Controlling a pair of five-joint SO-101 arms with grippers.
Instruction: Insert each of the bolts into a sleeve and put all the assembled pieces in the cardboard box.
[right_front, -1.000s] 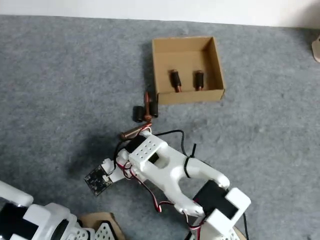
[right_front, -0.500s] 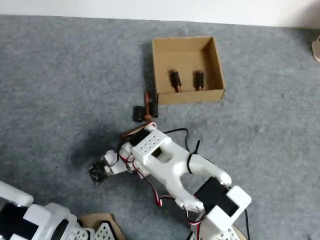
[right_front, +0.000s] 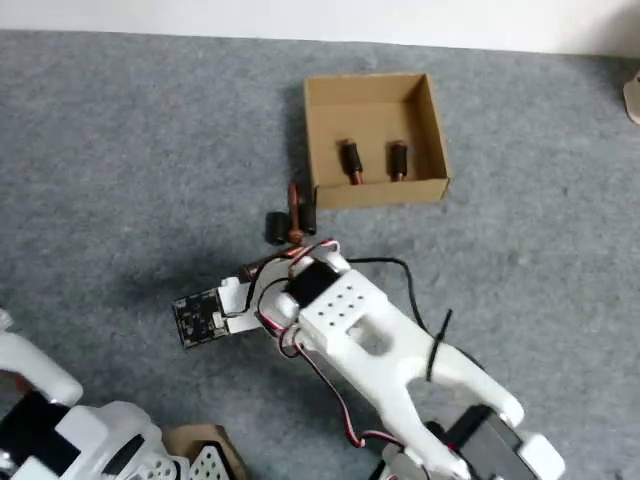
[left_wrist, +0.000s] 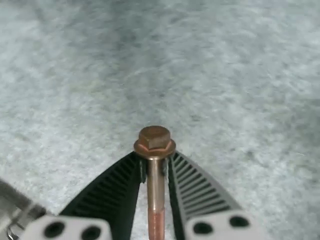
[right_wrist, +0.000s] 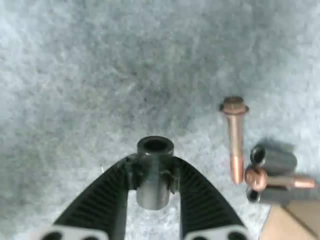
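Though mottled — grey carpet (right_front: 120, 150) (white border (right_front: 300, 15))

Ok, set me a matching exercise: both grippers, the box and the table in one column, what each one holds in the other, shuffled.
Things:
1. left gripper
2. right gripper
3. box
4. table

Holds:
A. clamped sleeve
B. loose bolt
C. assembled pieces, two of them
D. clamped bolt

Pairs: 1-D, 2-A, 3-C, 4-B.
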